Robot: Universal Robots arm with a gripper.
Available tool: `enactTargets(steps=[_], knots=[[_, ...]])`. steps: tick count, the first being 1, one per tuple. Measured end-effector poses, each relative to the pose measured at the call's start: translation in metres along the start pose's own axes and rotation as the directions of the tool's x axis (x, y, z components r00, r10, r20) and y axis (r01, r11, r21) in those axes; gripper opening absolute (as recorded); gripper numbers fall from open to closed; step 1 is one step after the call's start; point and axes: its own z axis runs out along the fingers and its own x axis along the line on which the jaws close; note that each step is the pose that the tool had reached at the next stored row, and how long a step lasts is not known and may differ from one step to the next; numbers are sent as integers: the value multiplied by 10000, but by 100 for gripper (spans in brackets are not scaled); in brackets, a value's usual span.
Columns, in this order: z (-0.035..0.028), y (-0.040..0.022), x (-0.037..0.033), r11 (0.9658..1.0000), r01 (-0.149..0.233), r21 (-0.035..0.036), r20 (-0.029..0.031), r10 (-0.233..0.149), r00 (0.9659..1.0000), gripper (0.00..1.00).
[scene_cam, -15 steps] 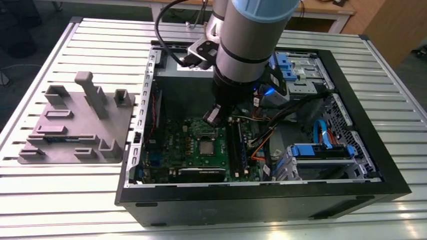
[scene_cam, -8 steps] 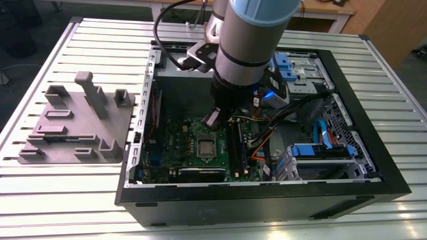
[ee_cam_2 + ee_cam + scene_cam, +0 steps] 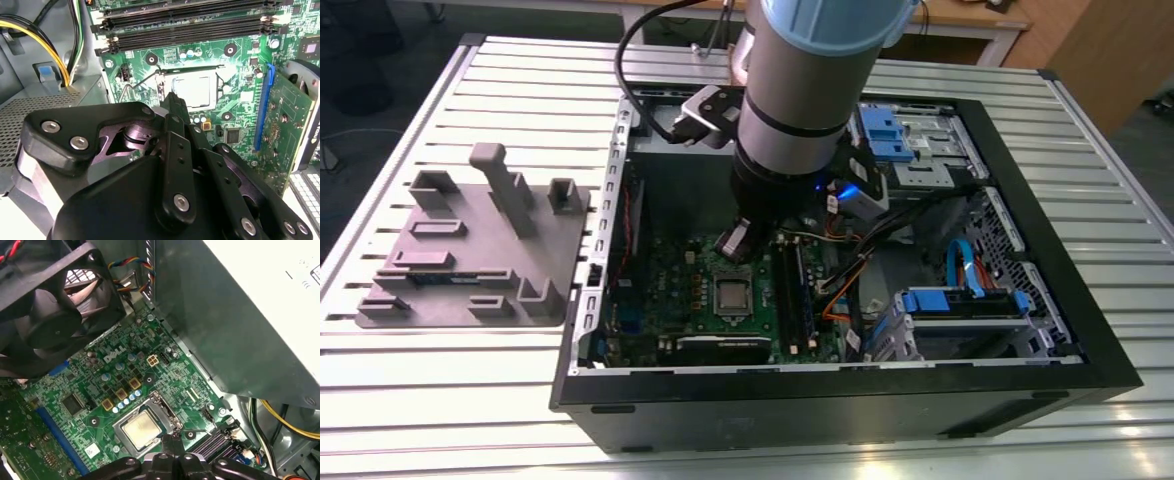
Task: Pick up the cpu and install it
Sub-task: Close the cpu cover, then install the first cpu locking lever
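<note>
"Where is the gripper (image 3: 736,245)?"

"It hangs just above the cpu (image 3: 140,430), very close. It is closed. I can't see it touching the cpu."

"And where is the cpu?"

"It lies flat in its square socket (image 3: 159,407) on the green board (image 3: 100,385). Its shiny top faces up. A thin metal frame goes around it."

"What is next to the cpu?"

"In the second wrist view, long black slots (image 3: 190,30) run side by side near the cpu. A blue slot (image 3: 263,107) sits a bit away from the cpu, along the edge of a green card (image 3: 287,125)."

"What is farther from the cpu?"

"In the first wrist view, a black fan (image 3: 55,305) stands past the cpu, at the edge of the board. A big gray box (image 3: 240,325) with a white label is on another side of the cpu. Yellow wires (image 3: 50,45) curl down near that box."

"What holds it all?"

"A black case (image 3: 854,400) lies open on its side, with the cpu near its middle. Far from the cpu, on the exterior view's left, a gray tray (image 3: 467,250) sits outside the case. Both rest on a table (image 3: 427,400) with metal slats."
</note>
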Motion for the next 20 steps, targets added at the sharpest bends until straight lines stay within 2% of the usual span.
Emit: enactTargets(steps=[14,18,20], knots=[[0,1,4,10000,1,0,-1,-1,10000,11],[0,-32,-28,10000,0,0,-1,0,10000,11],[3,-41,-66,10000,0,0,1,0,10000,11]])
